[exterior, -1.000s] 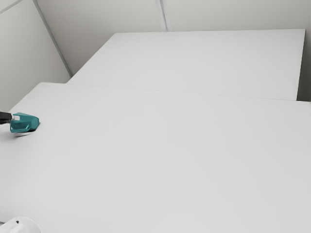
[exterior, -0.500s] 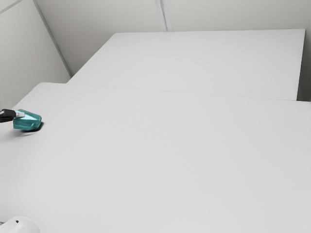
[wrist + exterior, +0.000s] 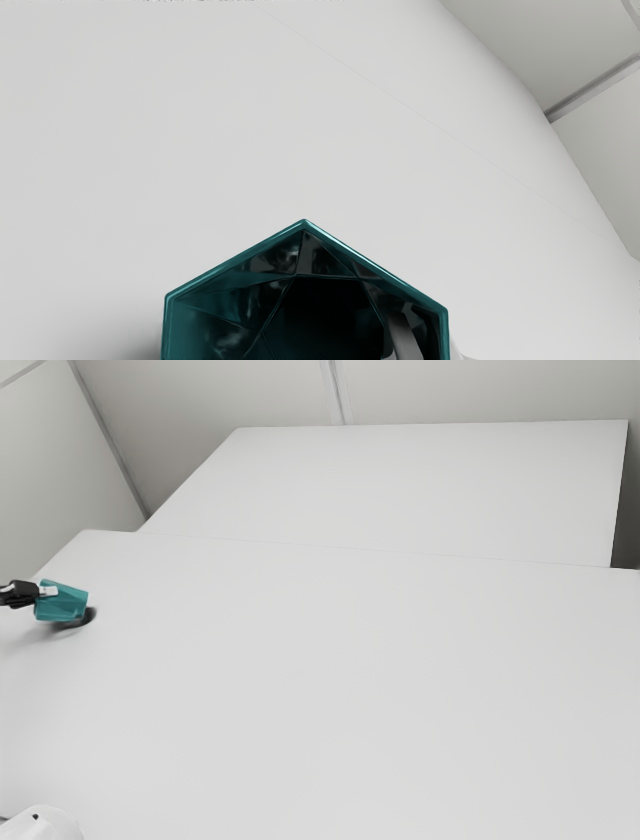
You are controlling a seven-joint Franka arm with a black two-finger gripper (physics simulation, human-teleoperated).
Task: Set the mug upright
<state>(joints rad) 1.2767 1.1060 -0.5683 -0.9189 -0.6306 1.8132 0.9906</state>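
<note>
Bench: plain white top [image 3: 320, 680], second white surface [image 3: 410, 490] behind it, pale walls [image 3: 50, 470] beyond.
Arm pose: in from the exterior view's left edge, low over the bench, the tool [image 3: 46, 591] reaching nearly level toward the view's right.
Tool: clenched on the mug [image 3: 62, 602] by its wall, near the open end. Wrist view has one finger [image 3: 404, 335] inside the mouth and a pale bit of the other just outside the same wall.
White rounded piece: near corner [image 3: 42, 826], well apart from the mug; identity unclear.
Mug, place: at the exterior view's left, close over the bench, seemingly a little clear of it. Tilted well over, mouth toward the hand, base toward the view's right.
Mug, handling: teal, faceted, glossy. Probably stiff, fairly light, slick on the flats; if ceramic or glass, liable to chip. A one-wall pinch is a sound hold, but weight hanging beyond it may make the mug pivot. Best kept on a flat facet, off the corners.
Shadow: dark patch [image 3: 86, 618] under the base end. Next, as I judge: roll the wrist so the base swings down, lower gently, let go only once the base sits flat.
</note>
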